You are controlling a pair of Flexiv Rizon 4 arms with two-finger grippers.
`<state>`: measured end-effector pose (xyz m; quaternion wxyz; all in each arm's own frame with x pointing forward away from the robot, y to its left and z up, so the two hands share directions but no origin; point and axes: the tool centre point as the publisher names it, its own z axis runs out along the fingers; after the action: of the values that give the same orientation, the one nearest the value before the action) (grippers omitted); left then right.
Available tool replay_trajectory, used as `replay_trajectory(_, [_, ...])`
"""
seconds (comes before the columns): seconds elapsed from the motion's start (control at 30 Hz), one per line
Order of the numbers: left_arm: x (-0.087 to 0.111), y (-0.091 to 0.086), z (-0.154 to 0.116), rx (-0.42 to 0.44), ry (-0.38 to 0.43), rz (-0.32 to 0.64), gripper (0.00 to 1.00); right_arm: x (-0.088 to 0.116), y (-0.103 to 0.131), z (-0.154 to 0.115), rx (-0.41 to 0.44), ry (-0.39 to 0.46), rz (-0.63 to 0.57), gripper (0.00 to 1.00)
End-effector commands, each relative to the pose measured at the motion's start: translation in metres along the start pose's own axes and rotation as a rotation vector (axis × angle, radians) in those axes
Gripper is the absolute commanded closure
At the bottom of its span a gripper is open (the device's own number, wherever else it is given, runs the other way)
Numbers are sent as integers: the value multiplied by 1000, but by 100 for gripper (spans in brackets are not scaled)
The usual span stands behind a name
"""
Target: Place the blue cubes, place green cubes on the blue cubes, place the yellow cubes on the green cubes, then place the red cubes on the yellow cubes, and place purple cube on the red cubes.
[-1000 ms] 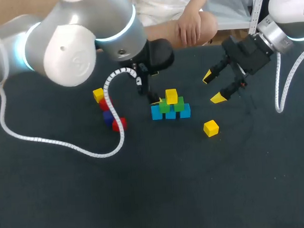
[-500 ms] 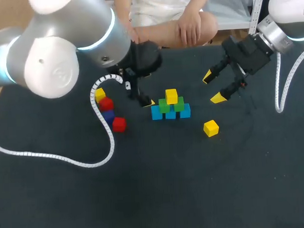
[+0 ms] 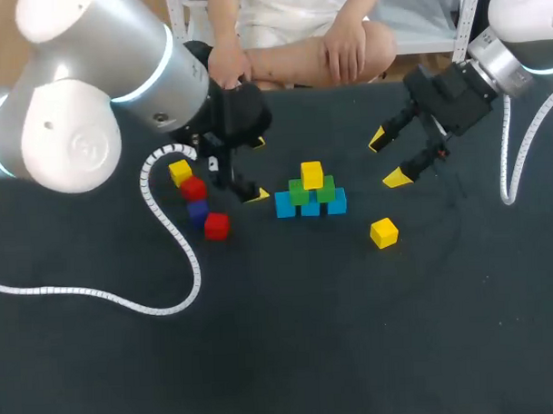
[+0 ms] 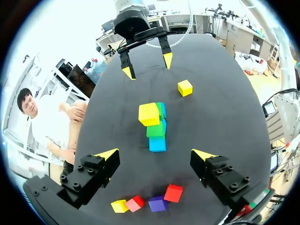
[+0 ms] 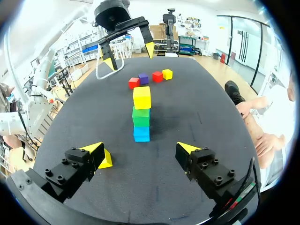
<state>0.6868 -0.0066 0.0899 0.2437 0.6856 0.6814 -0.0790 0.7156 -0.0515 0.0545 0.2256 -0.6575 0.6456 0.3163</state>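
A pyramid stands mid-table: three blue cubes (image 3: 310,206), two green cubes (image 3: 299,192) on them, one yellow cube (image 3: 312,175) on top. My left gripper (image 3: 257,169) hangs open just left of it, empty. In the left wrist view the pyramid's yellow cube (image 4: 149,114) lies ahead of the left gripper (image 4: 154,154). My right gripper (image 3: 388,158) is open and empty to the pyramid's right. A loose yellow cube (image 3: 383,232) lies in front of it, beside the right gripper (image 5: 140,149) as that yellow cube (image 5: 104,159). The pyramid (image 5: 141,116) is ahead of the fingers.
Left of the pyramid sits a cluster: a yellow cube (image 3: 179,171), a red cube (image 3: 193,188), a purple cube (image 3: 198,211) and a second red cube (image 3: 216,225). The left arm's white cable (image 3: 169,256) loops over the table at front left.
My left arm has swung left, away from the pyramid, and its cable no longer covers the cube cluster. The right arm and all cubes have stayed put.
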Motion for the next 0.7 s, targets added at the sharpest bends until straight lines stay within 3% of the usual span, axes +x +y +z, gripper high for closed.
replay_trajectory(0.03, [8,-3,-3,-1,-18,-3,0,0,1,0,3,0,0,0])
replay_trajectory(0.37, [20,1,-7,-7,-94,2,0,0,1,0,3,0,0,0])
replay_trajectory(0.7, [21,2,-8,-2,-90,4,0,0,1,0,3,0,0,0])
